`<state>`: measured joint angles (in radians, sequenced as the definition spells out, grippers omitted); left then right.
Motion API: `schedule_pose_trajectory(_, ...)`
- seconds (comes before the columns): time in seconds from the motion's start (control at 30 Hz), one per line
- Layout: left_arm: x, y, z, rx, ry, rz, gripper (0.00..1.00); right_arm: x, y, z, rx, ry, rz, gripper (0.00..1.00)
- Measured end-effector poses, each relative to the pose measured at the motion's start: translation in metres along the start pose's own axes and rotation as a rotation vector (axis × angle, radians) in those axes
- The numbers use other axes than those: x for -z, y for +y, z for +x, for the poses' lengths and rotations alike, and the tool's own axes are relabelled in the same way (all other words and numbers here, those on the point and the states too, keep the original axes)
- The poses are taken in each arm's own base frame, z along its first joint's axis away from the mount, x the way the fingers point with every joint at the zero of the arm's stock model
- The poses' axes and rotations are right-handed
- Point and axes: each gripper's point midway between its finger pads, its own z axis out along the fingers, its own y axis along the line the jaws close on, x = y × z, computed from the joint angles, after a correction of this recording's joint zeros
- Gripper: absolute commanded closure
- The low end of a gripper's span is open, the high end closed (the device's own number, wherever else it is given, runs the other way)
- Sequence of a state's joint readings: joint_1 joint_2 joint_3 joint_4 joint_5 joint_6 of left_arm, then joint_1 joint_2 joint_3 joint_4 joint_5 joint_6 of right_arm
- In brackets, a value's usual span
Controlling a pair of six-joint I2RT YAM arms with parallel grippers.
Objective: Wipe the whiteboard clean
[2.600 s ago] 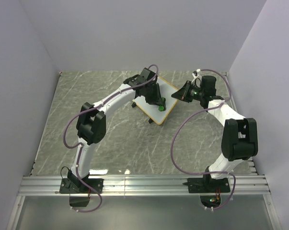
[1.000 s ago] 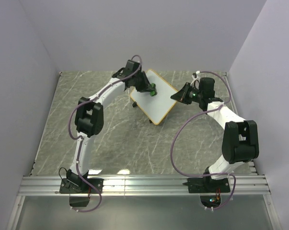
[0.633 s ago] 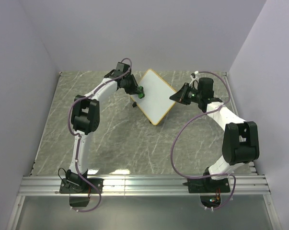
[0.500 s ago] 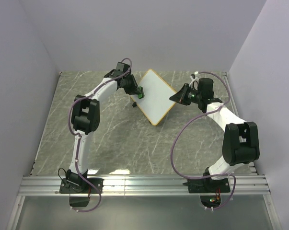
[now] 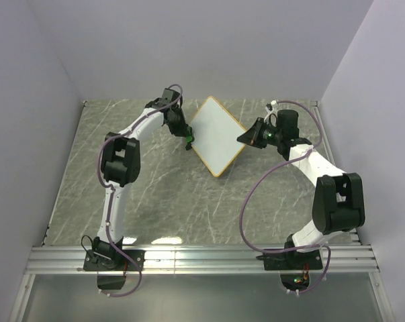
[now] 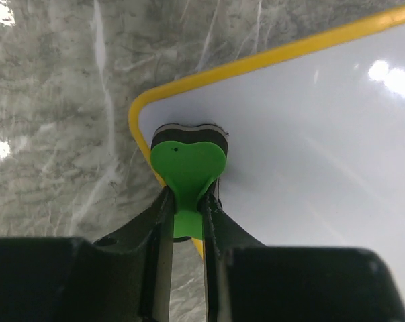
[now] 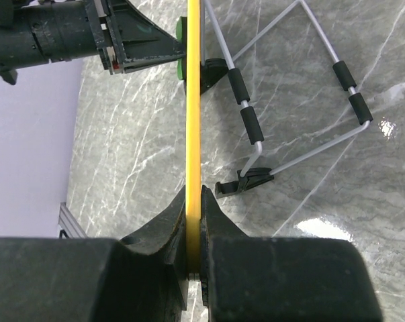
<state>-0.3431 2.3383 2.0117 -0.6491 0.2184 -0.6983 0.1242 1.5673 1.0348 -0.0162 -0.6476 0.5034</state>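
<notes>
The whiteboard (image 5: 217, 134) stands tilted like a diamond at the back of the table, its white face (image 6: 309, 134) bare of marks where it shows. My left gripper (image 6: 187, 216) is shut on the stem of a green eraser (image 6: 187, 161), whose pad rests on the board just inside the rounded left corner of the yellow frame (image 6: 138, 111). From above, the left gripper (image 5: 187, 139) sits at the board's left corner. My right gripper (image 7: 193, 201) is shut on the frame's yellow edge (image 7: 193, 100), at the board's right corner (image 5: 242, 137).
Behind the board, a wire stand (image 7: 293, 80) with black foam sleeves and black feet (image 7: 246, 181) rests on the grey marble table (image 5: 155, 194). Purple-grey walls close in the back and both sides. A metal rail (image 5: 202, 258) runs along the near edge.
The left gripper has carried the eraser across the board, from its lower right part up and leftward to the left corner. The right gripper has kept its hold on the board's right corner.
</notes>
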Motion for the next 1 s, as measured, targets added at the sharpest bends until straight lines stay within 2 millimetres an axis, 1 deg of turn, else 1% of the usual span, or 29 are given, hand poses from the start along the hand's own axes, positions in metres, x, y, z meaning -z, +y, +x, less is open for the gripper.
schedule_pose_trajectory(0.1, 0.004, -0.009, 0.002, -0.035, -0.009, -0.022, 1.0, 0.0, 0.0, 0.0, 0.001, -0.001, 0.0, 1.0)
schedule_pose_trajectory(0.17, 0.008, -0.022, 0.006, -0.057, -0.006, -0.013, 0.99, 0.001, 0.001, 0.0, 0.001, -0.001, 0.0, 1.0)
schedule_pose_trajectory(0.23, 0.012, -0.04, 0.015, -0.085, 0.0, 0.005, 1.0, 0.002, 0.001, 0.0, 0.001, -0.001, 0.002, 1.0)
schedule_pose_trajectory(0.4, 0.023, -0.077, 0.036, -0.141, 0.01, 0.049, 1.0, 0.005, -0.001, -0.001, -0.008, -0.005, 0.017, 1.0)
schedule_pose_trajectory(0.5, 0.035, -0.098, 0.052, -0.166, 0.02, 0.086, 1.0, 0.005, -0.001, -0.002, -0.009, -0.004, 0.018, 1.0)
schedule_pose_trajectory(0.63, 0.055, -0.126, 0.081, -0.198, 0.052, 0.153, 1.0, 0.005, 0.001, -0.004, -0.006, -0.005, 0.013, 1.0)
schedule_pose_trajectory(0.73, 0.074, -0.144, 0.093, -0.223, 0.049, 0.192, 1.0, 0.005, 0.005, -0.005, 0.001, -0.003, 0.007, 1.0)
schedule_pose_trajectory(0.77, 0.082, -0.148, 0.095, -0.23, 0.041, 0.197, 1.0, 0.006, 0.007, -0.007, 0.003, -0.002, 0.007, 1.0)
schedule_pose_trajectory(0.83, 0.101, -0.148, 0.093, -0.233, 0.016, 0.198, 1.0, 0.007, 0.011, -0.01, 0.006, 0.003, 0.012, 1.0)
schedule_pose_trajectory(0.93, 0.139, -0.127, 0.082, -0.217, -0.052, 0.17, 1.0, 0.013, 0.02, -0.019, 0.013, 0.015, 0.033, 1.0)
schedule_pose_trajectory(1.0, 0.16, -0.109, 0.078, -0.202, -0.088, 0.144, 1.0, 0.018, 0.027, -0.027, 0.027, 0.018, 0.051, 1.0)
